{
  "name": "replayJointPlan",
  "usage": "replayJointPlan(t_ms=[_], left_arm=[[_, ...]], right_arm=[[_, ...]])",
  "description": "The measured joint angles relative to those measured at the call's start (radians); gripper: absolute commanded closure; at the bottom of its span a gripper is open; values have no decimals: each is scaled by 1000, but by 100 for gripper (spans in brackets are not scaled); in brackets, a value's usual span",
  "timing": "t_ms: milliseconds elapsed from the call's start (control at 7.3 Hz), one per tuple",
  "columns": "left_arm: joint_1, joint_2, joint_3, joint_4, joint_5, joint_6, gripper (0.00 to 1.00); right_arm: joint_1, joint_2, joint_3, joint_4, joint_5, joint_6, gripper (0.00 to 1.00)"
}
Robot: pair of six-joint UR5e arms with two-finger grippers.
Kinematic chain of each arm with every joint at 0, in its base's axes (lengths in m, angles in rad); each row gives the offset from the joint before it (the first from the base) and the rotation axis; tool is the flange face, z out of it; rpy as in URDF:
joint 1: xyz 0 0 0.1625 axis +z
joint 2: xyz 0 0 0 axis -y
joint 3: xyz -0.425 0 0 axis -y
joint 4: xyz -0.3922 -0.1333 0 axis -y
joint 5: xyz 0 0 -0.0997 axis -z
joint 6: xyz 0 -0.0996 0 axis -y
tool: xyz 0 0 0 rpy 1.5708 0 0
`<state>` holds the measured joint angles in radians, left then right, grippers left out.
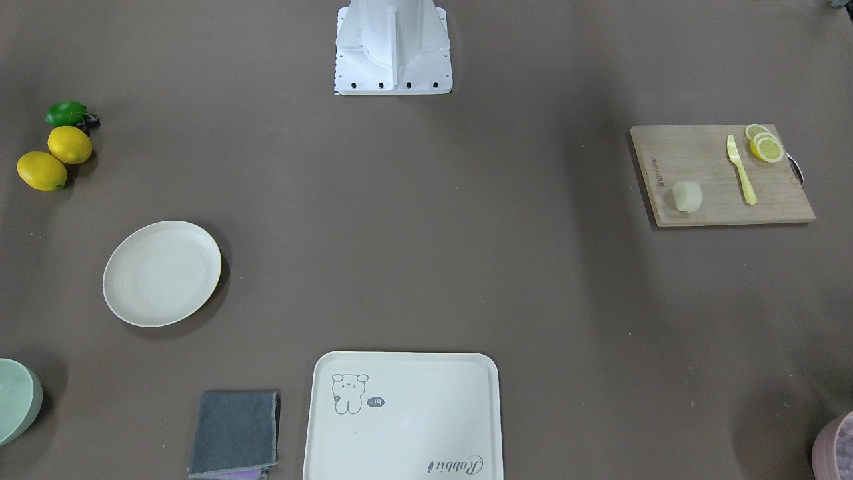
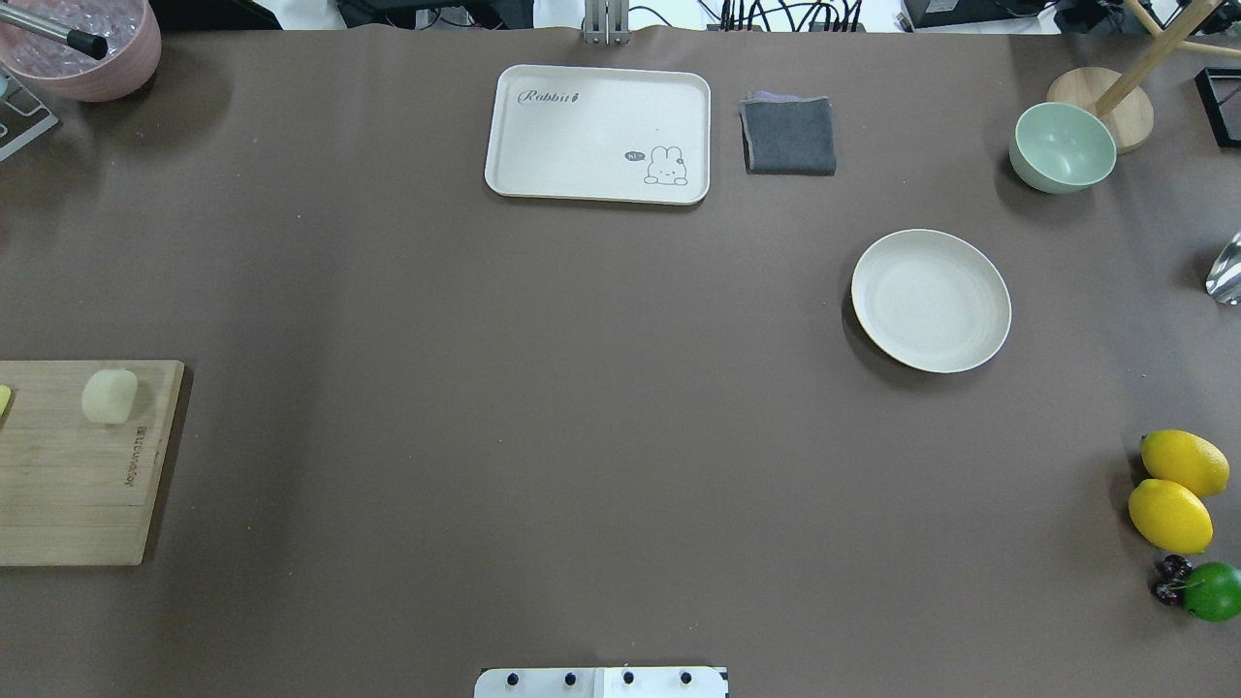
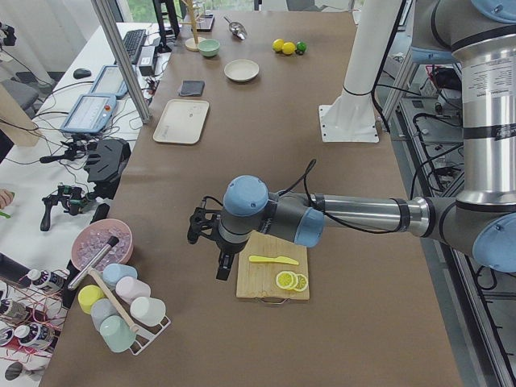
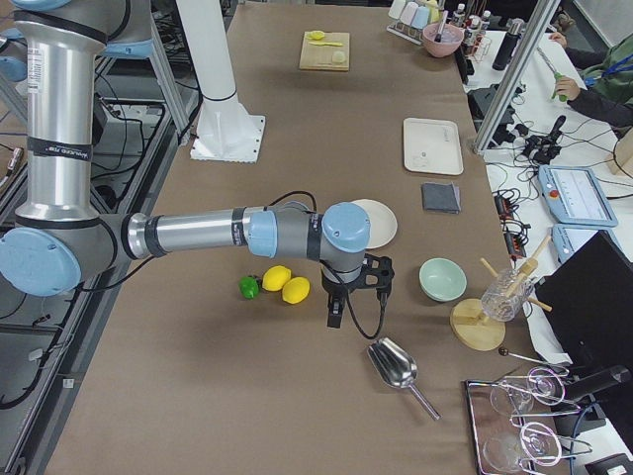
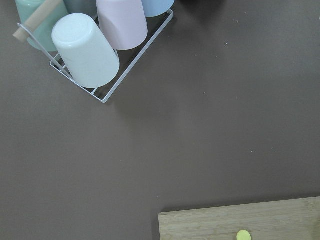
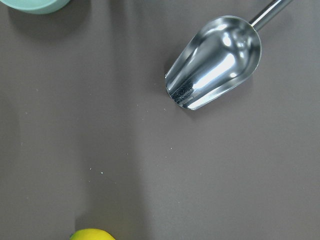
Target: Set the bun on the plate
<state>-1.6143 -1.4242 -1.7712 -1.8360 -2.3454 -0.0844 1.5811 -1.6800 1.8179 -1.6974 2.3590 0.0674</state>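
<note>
Resting on the cutting board (image 1: 700, 157), the bun (image 1: 687, 196) shows no clear long axis — left hand (image 3: 213, 246), right hand (image 4: 351, 294): cannot tell.

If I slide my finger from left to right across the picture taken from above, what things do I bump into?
The bun → tray → grey cloth → plate → green bowl → two lemons.
</note>
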Motion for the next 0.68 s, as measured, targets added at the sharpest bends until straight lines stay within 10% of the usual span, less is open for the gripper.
replayJointPlan(t_ms=[685], left_arm=[[41,-27,-8,-127,-1,3,2]], right_arm=[[-25,1,-9,128,88,4,0]])
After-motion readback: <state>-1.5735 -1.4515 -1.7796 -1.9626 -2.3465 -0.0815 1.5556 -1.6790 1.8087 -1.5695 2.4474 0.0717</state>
